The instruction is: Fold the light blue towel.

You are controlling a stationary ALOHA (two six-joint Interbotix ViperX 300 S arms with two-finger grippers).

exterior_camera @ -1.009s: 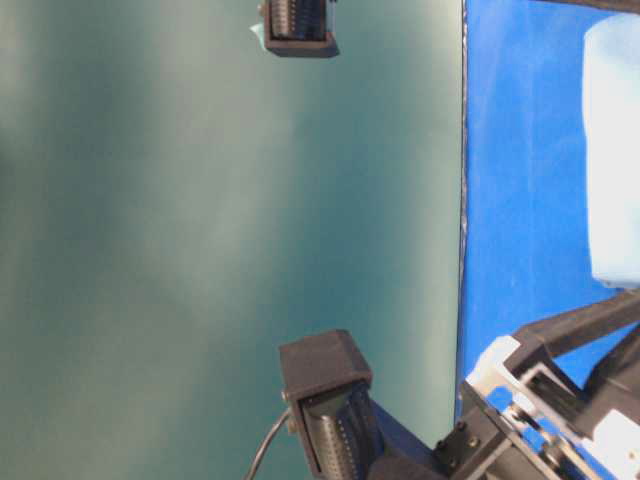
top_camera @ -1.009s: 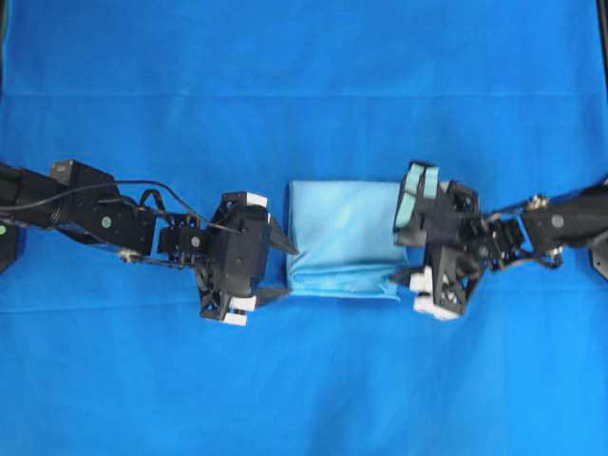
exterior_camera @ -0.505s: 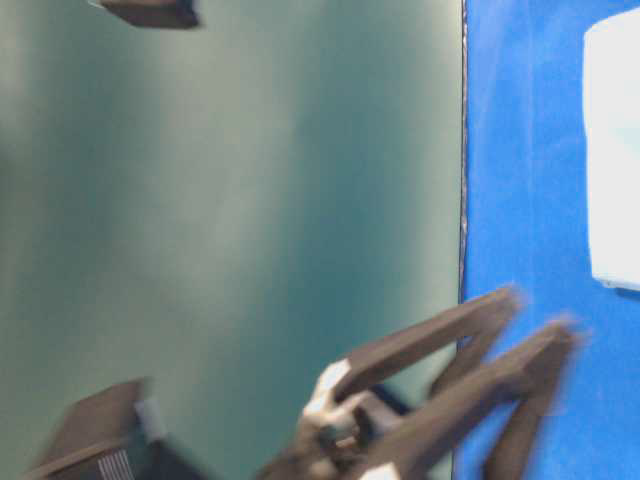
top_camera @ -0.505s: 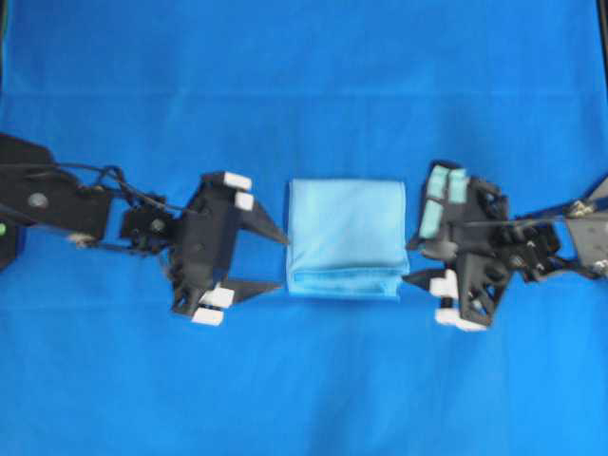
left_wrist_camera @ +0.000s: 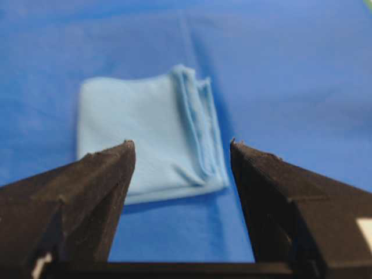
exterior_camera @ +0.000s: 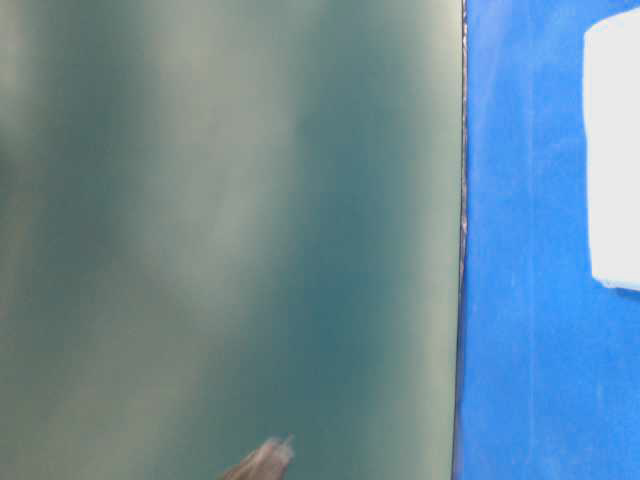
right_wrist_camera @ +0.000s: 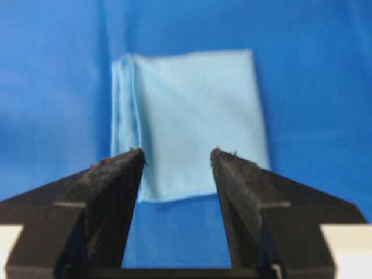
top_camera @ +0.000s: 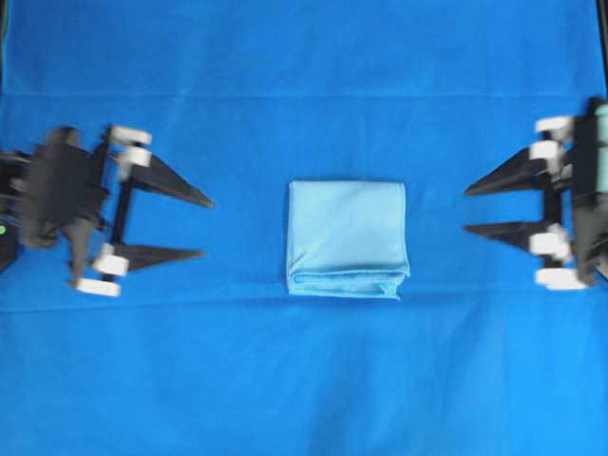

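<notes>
Overhead, L to R, all placed relative to the towel [top_camera: 347,237]. Left end effector [top_camera: 201,228] sits well left of the towel, apart from it, both fingers pointing at it, jaws spread wide w/ nothing between them; arm body blurred at the frame edge. Towel lies folded in a compact near-square packet mid-worktop on the blue cloth [top_camera: 304,57], stacked layer edges showing along its near side, flat, nothing touching it. Right end effector [top_camera: 467,210] well right of the towel, apart, fingers aimed back at it, jaws likewise spread and empty.

Left wrist view: towel [left_wrist_camera: 148,136] beyond the two black fingers [left_wrist_camera: 99,186], seen through the gap, layered edges on its right side. Right wrist view: towel [right_wrist_camera: 192,116] ahead of the fingers [right_wrist_camera: 116,192], layered edges on its left side; gap between fingers bare.

Table-level view: mostly a dull green wall; a pale strip of towel [exterior_camera: 615,150] at the right edge on blue cloth; a blurred tip low in frame, can't tell whose.
</notes>
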